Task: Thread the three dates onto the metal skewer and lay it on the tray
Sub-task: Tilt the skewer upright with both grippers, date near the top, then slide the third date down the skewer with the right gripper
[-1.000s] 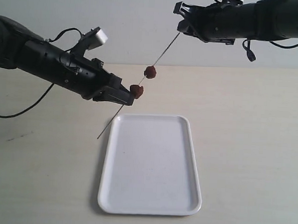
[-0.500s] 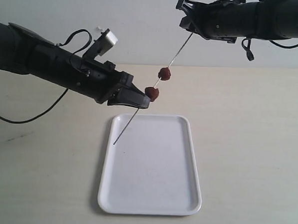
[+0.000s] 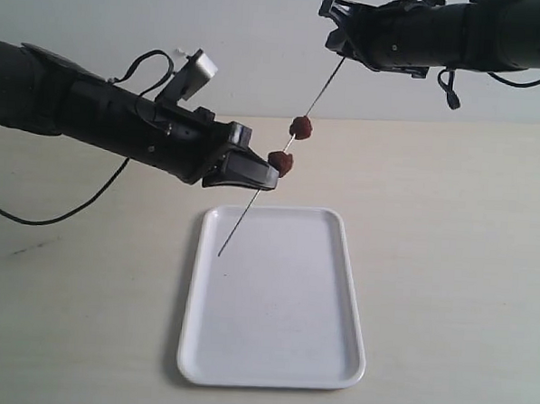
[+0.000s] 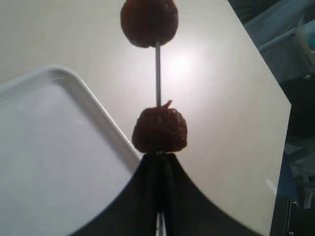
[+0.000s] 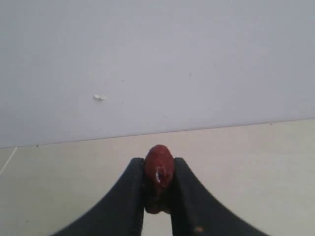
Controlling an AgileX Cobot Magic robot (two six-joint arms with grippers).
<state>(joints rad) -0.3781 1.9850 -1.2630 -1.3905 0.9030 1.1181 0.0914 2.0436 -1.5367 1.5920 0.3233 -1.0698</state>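
The thin metal skewer (image 3: 251,210) slants from my right gripper (image 3: 336,48) down to its tip above the white tray (image 3: 272,329). Two dark red dates are threaded on it, one higher (image 3: 301,127) and one lower (image 3: 280,163). My left gripper (image 3: 264,176) is shut on the skewer (image 4: 157,73) right below the lower date (image 4: 160,129); the other threaded date (image 4: 148,22) sits further along. The tray (image 4: 54,157) lies underneath. My right gripper (image 5: 158,166) is shut on the third date (image 5: 158,173), which is hidden in the exterior view.
The pale tabletop (image 3: 448,266) spreads around the tray, with a plain wall behind. Black cables (image 3: 43,210) trail from the left arm across the table's left side.
The left arm has carried the lower part of the skewer to the right. Its lower tip, earlier left of the tray, now hangs over the tray's left part.
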